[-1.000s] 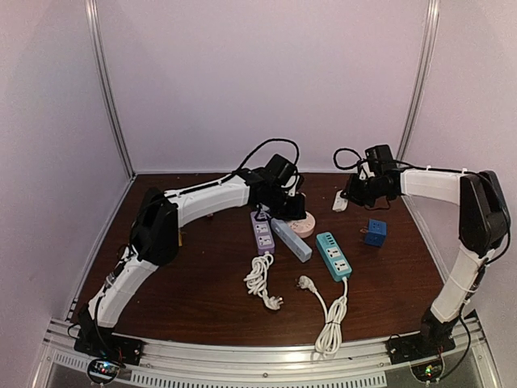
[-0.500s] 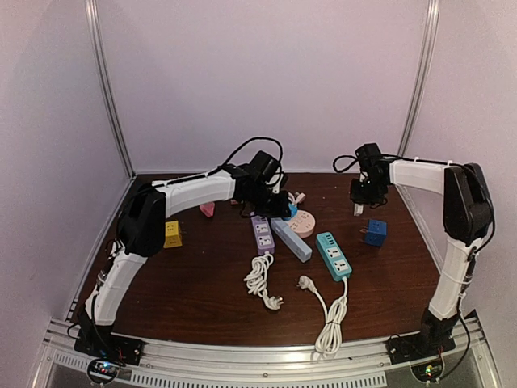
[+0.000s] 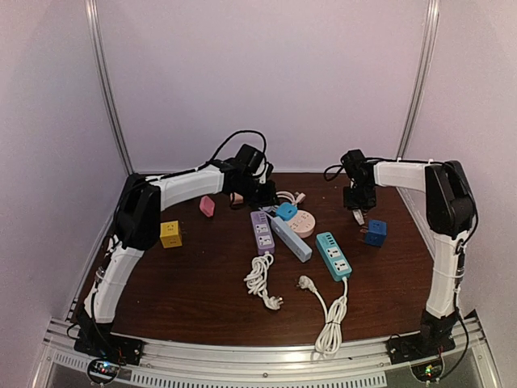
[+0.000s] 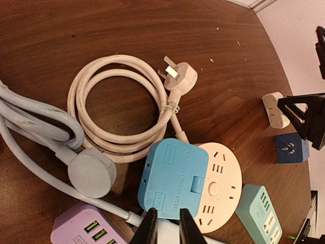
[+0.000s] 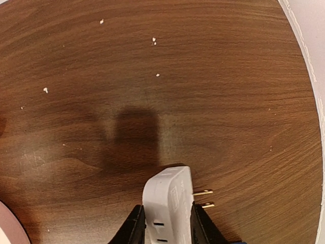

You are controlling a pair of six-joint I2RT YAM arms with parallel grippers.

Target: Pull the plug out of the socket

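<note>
R hand is opening around the white plug, fingers either side of its body. Prongs are bare, free of any socket. Plug is down by the worktop, just beside the blue cube socket; can't tell if it touches the wood. L hand: fingers a slit apart, empty, near the blue adapter on the round socket. Rec: I part fingers slowly, lift straight up.

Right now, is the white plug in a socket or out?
Out. The plug shows two bare pins in the right wrist view; the right gripper is opening around it, down by the table.
</note>
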